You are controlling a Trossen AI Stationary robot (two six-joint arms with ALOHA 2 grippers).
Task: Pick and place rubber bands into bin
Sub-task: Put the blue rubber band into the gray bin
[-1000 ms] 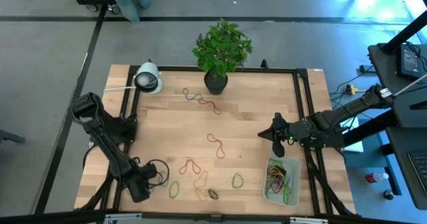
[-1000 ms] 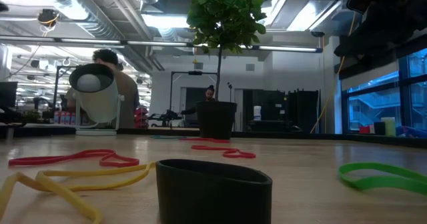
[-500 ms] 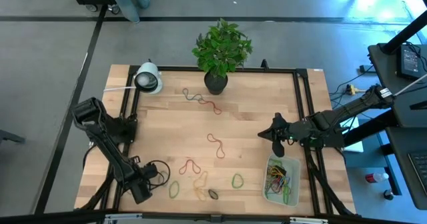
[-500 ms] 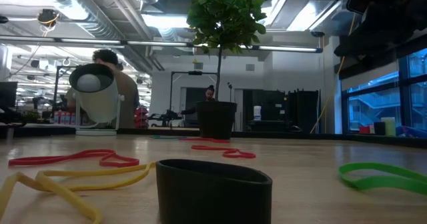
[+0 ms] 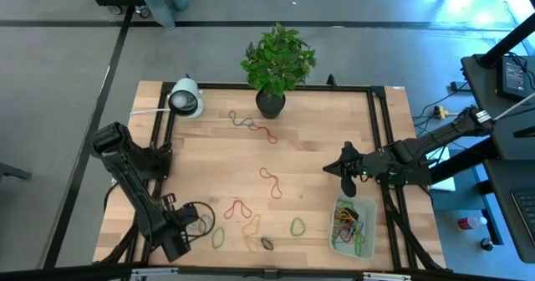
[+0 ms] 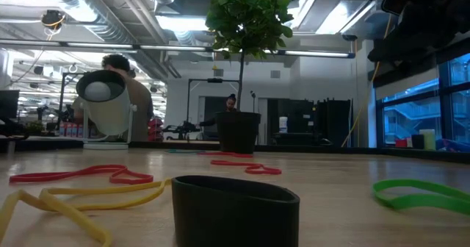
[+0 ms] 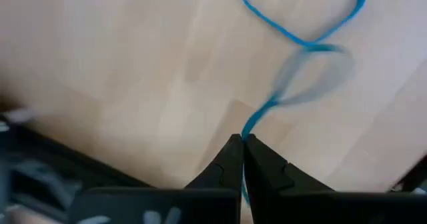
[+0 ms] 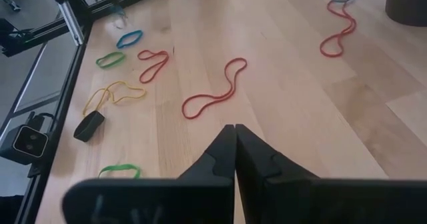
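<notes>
- The left claw [image 7: 241, 141] is low at the near left corner of the desk [image 5: 318, 147]. Its two fingers are shut on the end of a thin blue band [image 7: 303, 37].
- The blue band dangles in the air from that claw.
- The right claw [image 5: 350, 186] hangs over the right side of the desk, just behind the bin [image 5: 352, 224]. Its fingers are shut and hold nothing.
- The bin sits at the near right corner. It already has a heap of bands in it.
- More bands lie loose on the desk: a long red band [image 8: 215, 87] in the middle, a green band [image 5: 297, 227] near the bin, and a yellow band [image 5: 251, 228] near the front edge.
- A plant pot [image 5: 270, 104] stands at the far edge.
- I think the bands are very light, soft and stretchy. They will flop and dangle when lifted.
- A band lies flat, so the claw must pinch right down at the wood to catch it.
- Pinching one strand at an end or a bend looks best. It is thin and may slip out, so a snug grip helps.
- A long band could snag another on the way to the bin.
</notes>
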